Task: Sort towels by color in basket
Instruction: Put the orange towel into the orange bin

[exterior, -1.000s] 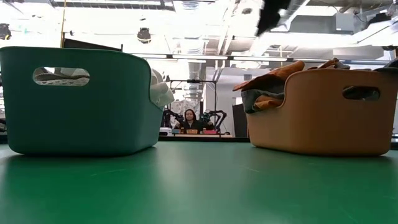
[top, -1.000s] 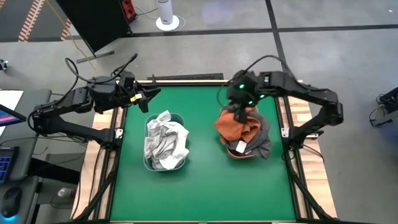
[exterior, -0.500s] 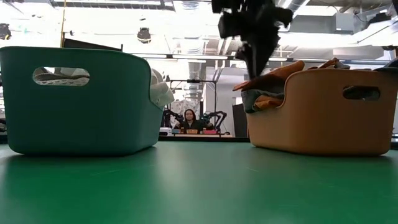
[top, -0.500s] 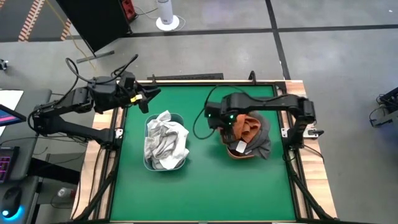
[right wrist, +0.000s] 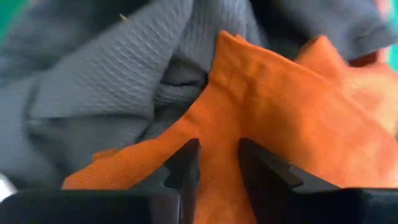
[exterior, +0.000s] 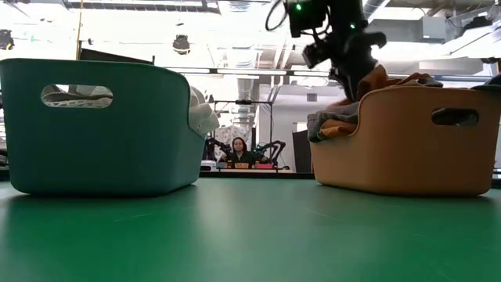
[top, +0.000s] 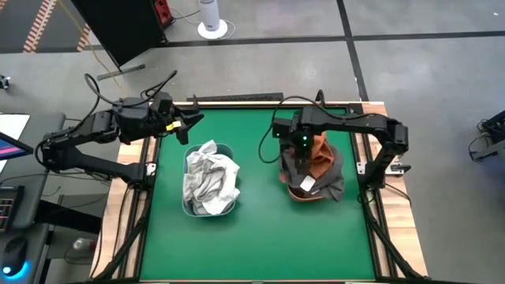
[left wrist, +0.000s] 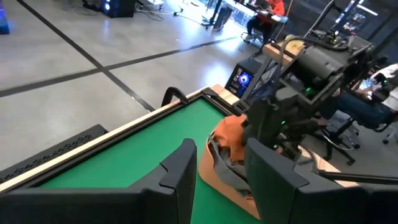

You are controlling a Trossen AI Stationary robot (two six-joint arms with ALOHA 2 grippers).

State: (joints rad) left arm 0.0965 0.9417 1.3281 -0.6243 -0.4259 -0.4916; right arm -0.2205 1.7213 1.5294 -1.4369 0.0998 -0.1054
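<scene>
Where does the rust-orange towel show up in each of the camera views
High view: rust-orange towel in the orange basket, right of centre, under the right tool.
Low view: it peeks over the basket's rim at upper right.
Left wrist view: centre, at the table's far corner.
Right wrist view: fills the lower half, beside a dark grey towel.
Shared landmark: the orange basket, except in the right wrist view.

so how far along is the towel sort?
Looks mostly sorted: white and light grey towels fill the teal basket, while rust-orange towel and dark grey towels sit in the orange basket. In hand: the right pincer is down on the orange towel, fingers narrowly apart. The left pincer waits at the table's back-left. No loose towels show on the table.
</scene>
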